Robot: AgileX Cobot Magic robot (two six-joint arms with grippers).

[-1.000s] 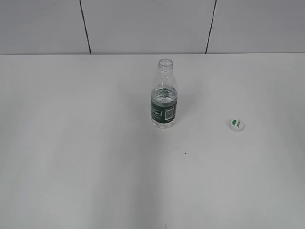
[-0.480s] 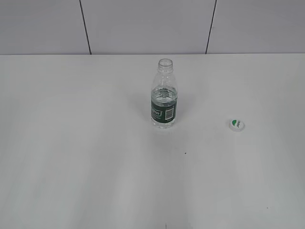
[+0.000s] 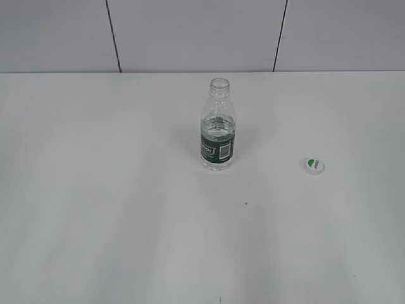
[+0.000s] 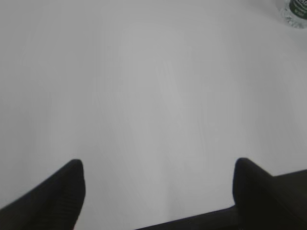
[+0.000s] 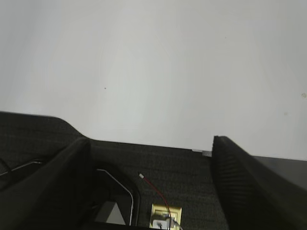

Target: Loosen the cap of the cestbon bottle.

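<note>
The cestbon bottle (image 3: pixel 218 126) stands upright near the middle of the white table, its neck open with no cap on it. Its base also shows at the top right corner of the left wrist view (image 4: pixel 293 12). The cap (image 3: pixel 314 165) lies on the table to the right of the bottle, green patch up. Neither gripper shows in the exterior view. My left gripper (image 4: pixel 158 165) is open and empty over bare table, far from the bottle. My right gripper (image 5: pixel 151 141) is open and empty over the table's near edge.
The white table (image 3: pixel 95 190) reaches back to a grey panelled wall (image 3: pixel 190 31). A dark base with a red wire and a small connector (image 5: pixel 163 215) lies below the right gripper, beside the table's edge.
The cap has not moved on the table. The bottle has not moved.
</note>
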